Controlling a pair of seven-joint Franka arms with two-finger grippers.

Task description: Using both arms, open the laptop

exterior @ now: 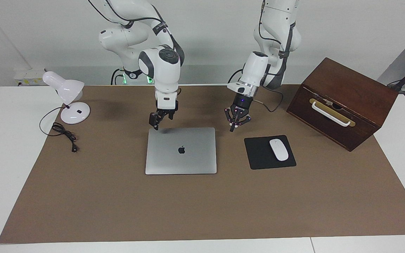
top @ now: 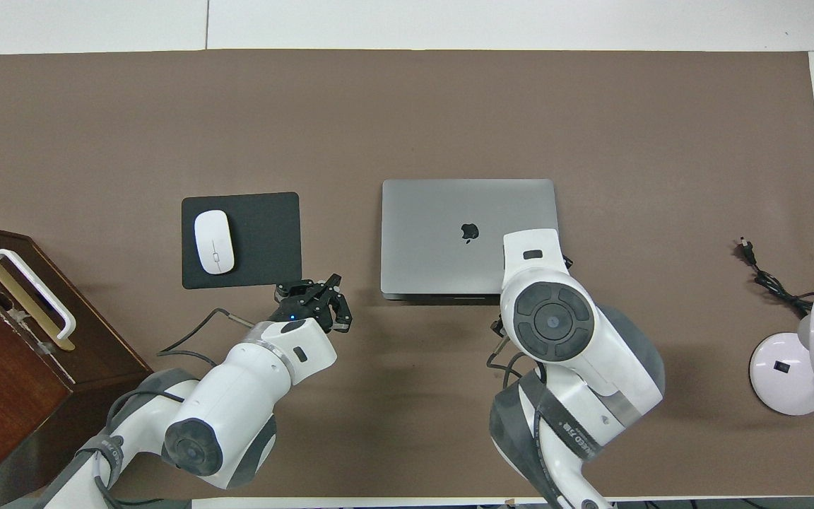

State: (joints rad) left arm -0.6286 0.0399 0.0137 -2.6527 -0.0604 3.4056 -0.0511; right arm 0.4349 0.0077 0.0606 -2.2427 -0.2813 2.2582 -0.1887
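The silver-grey laptop [exterior: 181, 158] lies closed on the brown mat, its apple logo up; it also shows in the overhead view [top: 442, 212]. My right gripper [exterior: 160, 121] hangs open and empty just above the laptop's corner nearest the robots, toward the right arm's end. In the overhead view the right arm's wrist hides it. My left gripper [exterior: 236, 122] is open and empty, its fingers spread. It hovers over the mat between the laptop and the mouse pad, and shows in the overhead view [top: 315, 300].
A black mouse pad [exterior: 258, 156] with a white mouse [exterior: 278, 149] lies beside the laptop toward the left arm's end. A dark wooden box [exterior: 343, 102] with a white handle stands at that end. A white desk lamp [exterior: 65, 91] and its cable [exterior: 65, 135] are at the right arm's end.
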